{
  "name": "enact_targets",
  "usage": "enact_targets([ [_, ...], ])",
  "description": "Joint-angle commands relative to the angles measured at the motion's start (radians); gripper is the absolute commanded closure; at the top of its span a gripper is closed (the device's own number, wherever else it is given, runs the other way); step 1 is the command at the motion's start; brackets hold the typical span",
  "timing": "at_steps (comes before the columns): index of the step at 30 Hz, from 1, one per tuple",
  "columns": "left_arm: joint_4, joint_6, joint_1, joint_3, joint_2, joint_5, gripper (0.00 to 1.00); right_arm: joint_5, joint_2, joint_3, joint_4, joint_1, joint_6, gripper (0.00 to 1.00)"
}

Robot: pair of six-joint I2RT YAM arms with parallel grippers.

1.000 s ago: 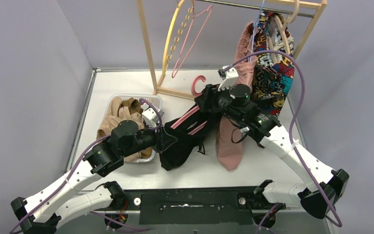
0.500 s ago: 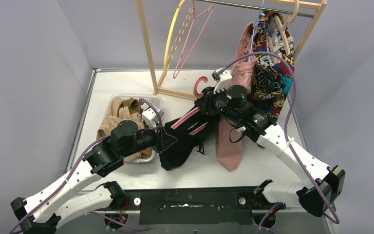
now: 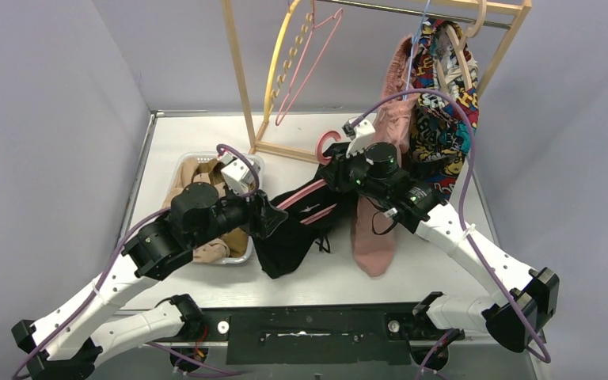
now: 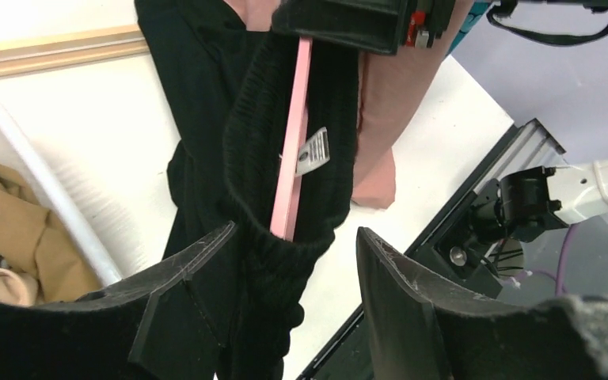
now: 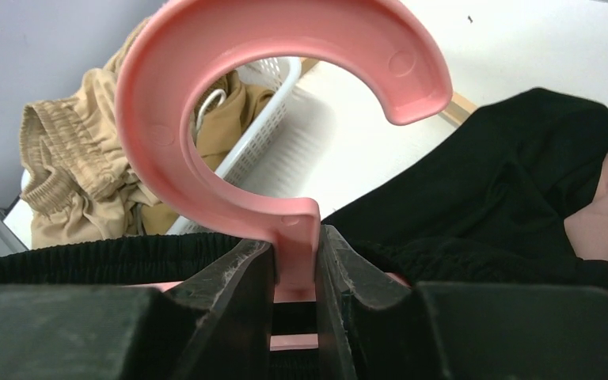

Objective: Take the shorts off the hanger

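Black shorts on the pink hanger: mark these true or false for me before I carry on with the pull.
1. The right gripper is shut on the pink hanger, just below its hook. True.
2. The left gripper is clamped on the black shorts. False: it is open, its fingers either side of the waistband.
3. The black shorts are off the hanger. False: the hanger's pink bar runs inside the waistband.
4. The white basket holds tan shorts. True.
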Motion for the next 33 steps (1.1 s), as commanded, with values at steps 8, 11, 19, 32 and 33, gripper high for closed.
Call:
enact_targets([
  [8, -0.198, 0.033, -0.005, 0.2, 0.176, 0.008, 0.89, 0.056, -0.05, -0.014, 0.041, 0.015, 0.019, 0.99],
  [11, -0.178, 0.014, -0.005, 0.169, 0.157, 0.004, 1.0, 0.08, -0.048, 0.0, 0.015, 0.013, 0.017, 0.99],
  [19, -0.175, -0.009, -0.005, 0.148, 0.12, -0.036, 1.0, 0.151, -0.062, 0.008, -0.01, 0.005, 0.014, 0.99],
  [32, -0.3, -0.079, -0.006, 0.143, 0.115, -0.17, 1.0, 0.279, -0.053, 0.07, -0.025, -0.002, 0.012, 0.99],
  [33, -0.312, -0.096, -0.005, 0.131, 0.105, -0.204, 1.0, 0.28, -0.053, 0.075, -0.019, -0.004, 0.019, 0.99],
])
